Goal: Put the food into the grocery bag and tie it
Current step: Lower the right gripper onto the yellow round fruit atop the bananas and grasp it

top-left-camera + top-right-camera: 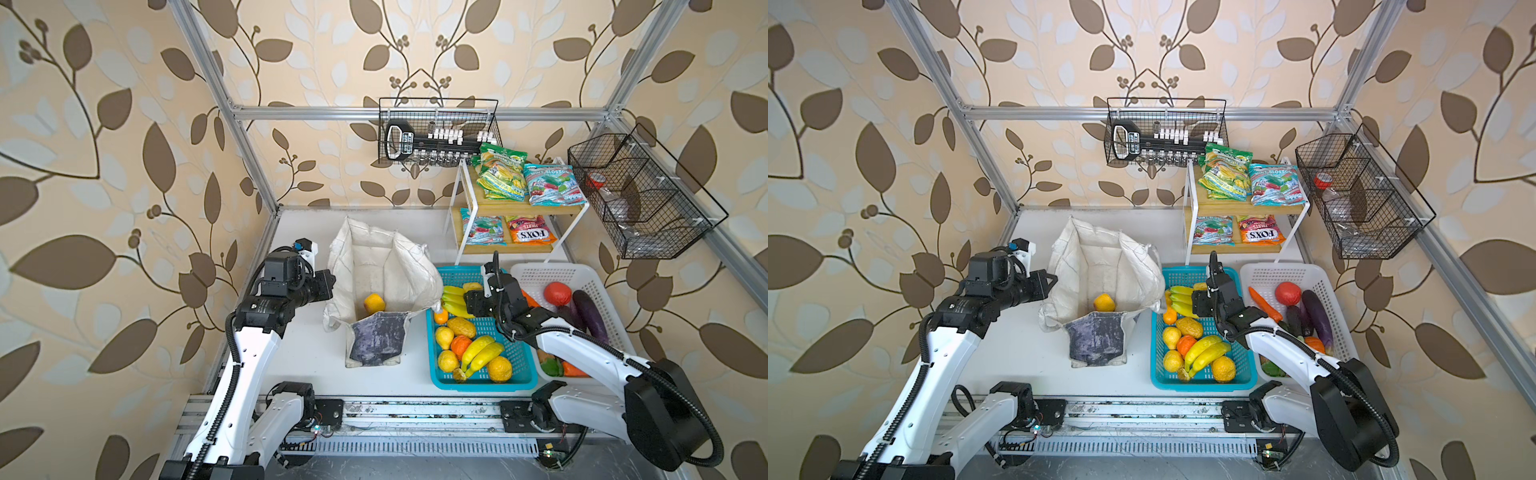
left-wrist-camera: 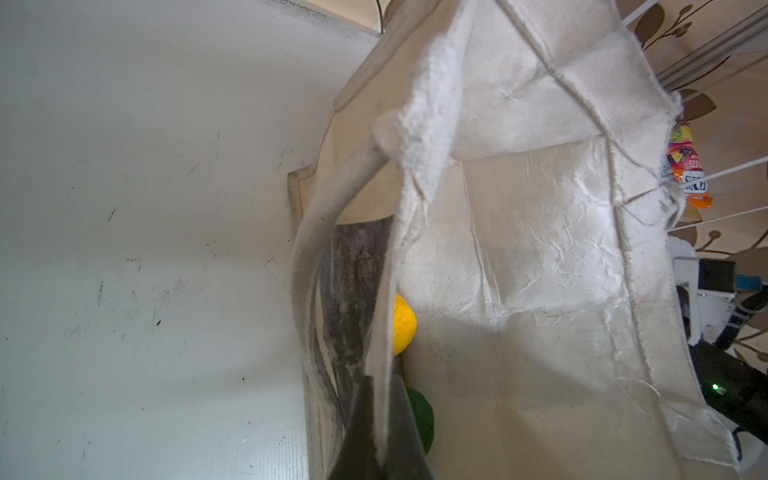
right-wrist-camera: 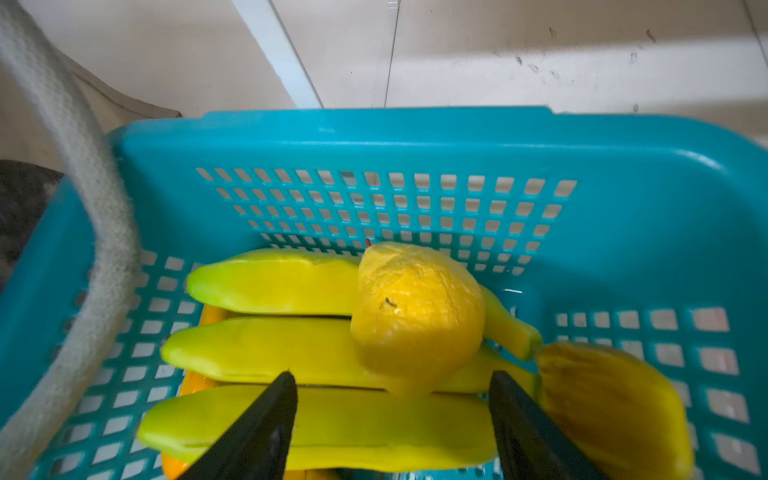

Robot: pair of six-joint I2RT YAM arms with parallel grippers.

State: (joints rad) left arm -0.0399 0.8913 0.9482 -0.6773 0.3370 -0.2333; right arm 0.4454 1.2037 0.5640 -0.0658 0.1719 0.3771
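The grocery bag [image 1: 386,266] [image 1: 1100,257] stands open mid-table, its dark print panel facing front. A yellow-orange fruit [image 1: 374,302] [image 2: 405,324] lies inside it, with a green piece [image 2: 422,419] beside it. My left gripper [image 1: 328,282] [image 2: 378,390] is shut on the bag's left rim, cloth pinched between the jaws. My right gripper [image 1: 469,301] [image 3: 392,378] hangs open just over a banana bunch [image 1: 453,301] [image 3: 291,349] in the turquoise basket [image 1: 515,374] [image 3: 374,133]. A round yellow piece [image 3: 415,311] rests on the bananas. Snack packets [image 1: 498,174] lie on the shelf.
More toy fruit, including a second banana bunch [image 1: 482,353], fills the turquoise basket's front. A white basket [image 1: 540,270] to its right holds vegetables under my right arm. A two-tier shelf [image 1: 461,216] stands behind, and wire baskets [image 1: 436,133] hang on the frame.
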